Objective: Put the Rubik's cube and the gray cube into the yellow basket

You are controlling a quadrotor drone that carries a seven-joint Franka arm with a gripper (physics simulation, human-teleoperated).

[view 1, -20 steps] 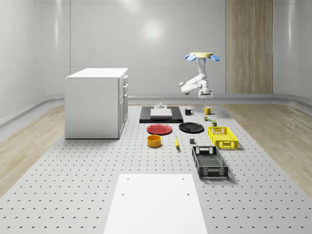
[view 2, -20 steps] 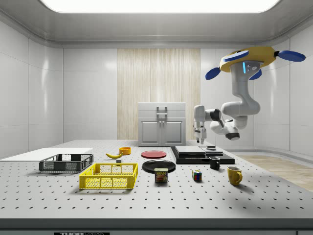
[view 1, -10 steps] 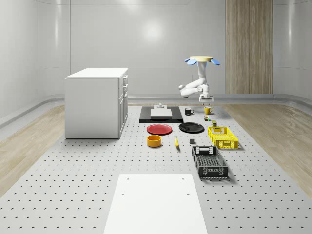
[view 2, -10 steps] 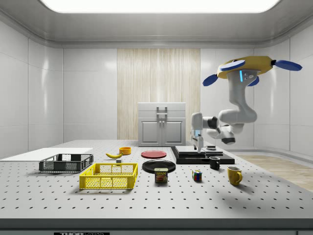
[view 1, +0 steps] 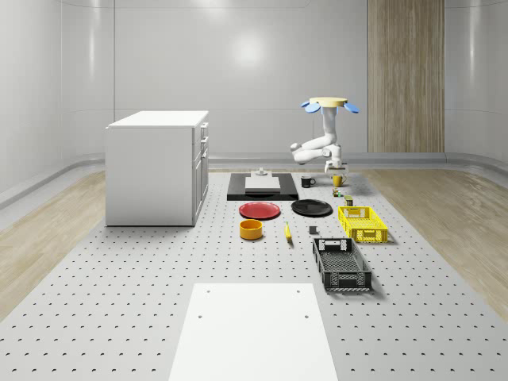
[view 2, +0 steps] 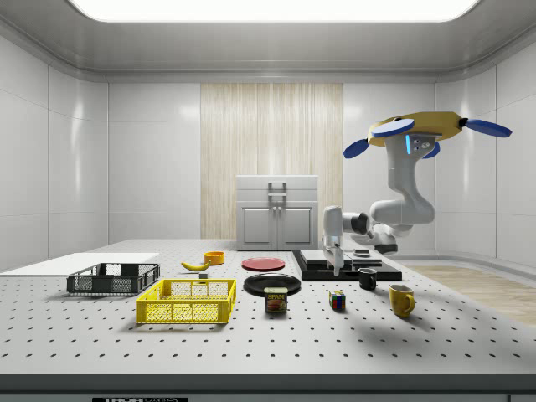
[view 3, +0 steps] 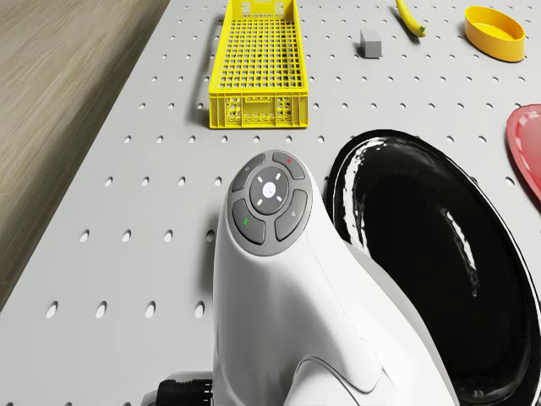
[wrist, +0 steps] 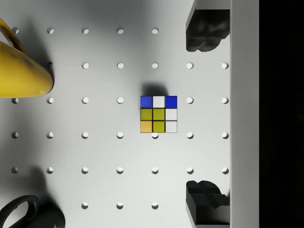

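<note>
hovering above the far right of the perforated table (view 1: 119, 317), drone (view 2: 416, 132); white two-finger gripper (view 2: 334, 266) spread open over the multicoloured rubik's cube (wrist: 158, 114). small gray cube (view 3: 370, 43) beside the empty yellow mesh basket (view 3: 258, 68). nothing delivered yet; both cubes left, seemingly.

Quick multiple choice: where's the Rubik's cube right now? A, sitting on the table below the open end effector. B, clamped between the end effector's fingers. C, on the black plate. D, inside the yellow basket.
A: in the wrist view the Rubik's cube sits on the perforated table with the end effector spread wide above it, its fingers apart from the cube; the drone hovers above the table.
</note>
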